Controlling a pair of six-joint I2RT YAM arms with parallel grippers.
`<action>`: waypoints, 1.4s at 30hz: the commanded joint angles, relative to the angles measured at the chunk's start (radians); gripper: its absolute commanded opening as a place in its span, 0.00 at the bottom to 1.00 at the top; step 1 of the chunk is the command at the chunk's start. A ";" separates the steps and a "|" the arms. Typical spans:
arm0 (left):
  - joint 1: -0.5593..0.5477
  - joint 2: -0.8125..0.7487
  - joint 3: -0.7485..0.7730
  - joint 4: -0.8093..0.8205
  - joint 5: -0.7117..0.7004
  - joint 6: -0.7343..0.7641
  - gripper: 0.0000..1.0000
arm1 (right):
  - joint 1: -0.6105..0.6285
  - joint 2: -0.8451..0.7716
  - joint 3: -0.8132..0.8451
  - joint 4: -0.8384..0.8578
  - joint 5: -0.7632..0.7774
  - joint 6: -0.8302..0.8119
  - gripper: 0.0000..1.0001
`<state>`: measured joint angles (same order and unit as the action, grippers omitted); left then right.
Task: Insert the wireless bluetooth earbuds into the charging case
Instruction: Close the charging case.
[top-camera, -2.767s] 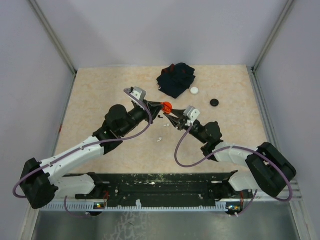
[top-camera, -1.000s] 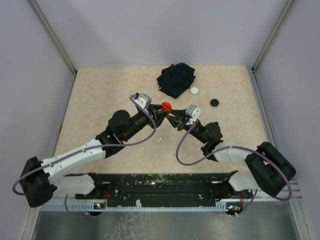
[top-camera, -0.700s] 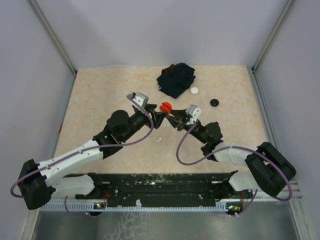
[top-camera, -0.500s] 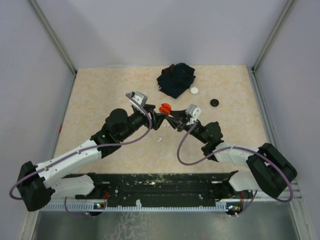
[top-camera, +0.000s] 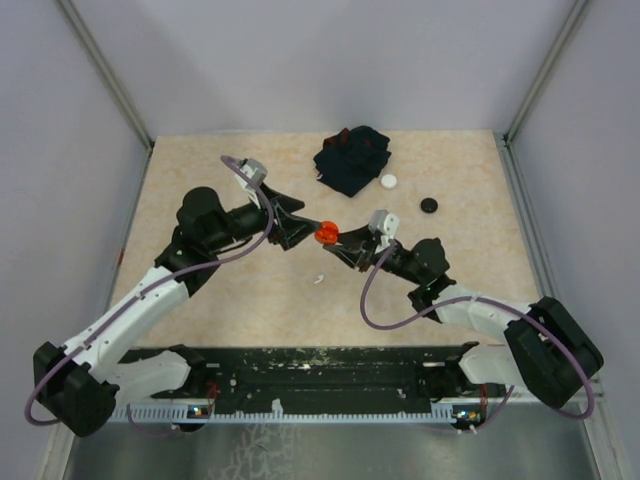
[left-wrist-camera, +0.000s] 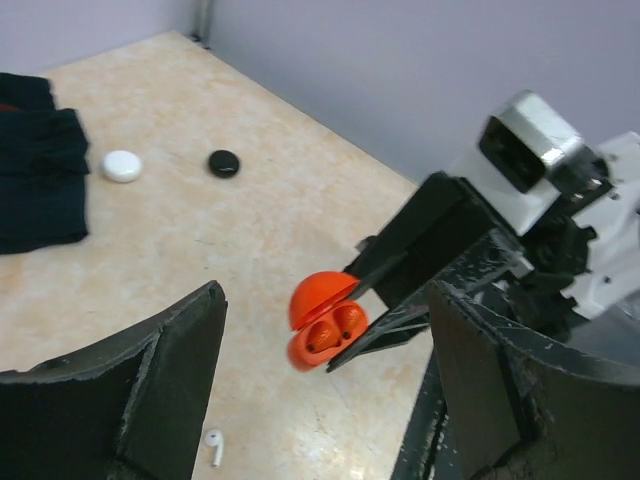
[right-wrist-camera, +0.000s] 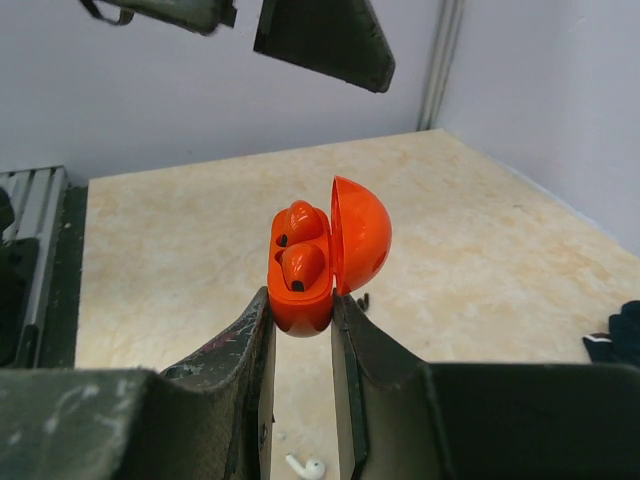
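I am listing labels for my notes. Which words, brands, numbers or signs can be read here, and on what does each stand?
There are none to read. The orange-red charging case, held in the right gripper, shows no print; the white puck, the black puck and the dark cloth look plain at this size.

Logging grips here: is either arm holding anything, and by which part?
The right gripper holds the open red case by its lower half, pinched between its jaws. The left gripper is open, holding nothing.
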<state>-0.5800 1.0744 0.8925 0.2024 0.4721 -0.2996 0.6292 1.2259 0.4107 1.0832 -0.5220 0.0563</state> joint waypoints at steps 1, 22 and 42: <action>0.005 0.021 0.052 0.003 0.232 -0.051 0.87 | -0.009 -0.035 0.067 -0.066 -0.124 0.006 0.00; 0.008 0.219 0.112 0.004 0.482 -0.152 0.82 | -0.011 -0.007 0.089 -0.012 -0.182 0.060 0.00; 0.019 0.124 0.082 -0.016 0.454 -0.072 0.79 | -0.035 0.031 0.104 -0.132 -0.134 0.163 0.00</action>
<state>-0.5728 1.2297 0.9699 0.2401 0.9730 -0.4431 0.6170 1.2720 0.4549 0.9928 -0.6899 0.1661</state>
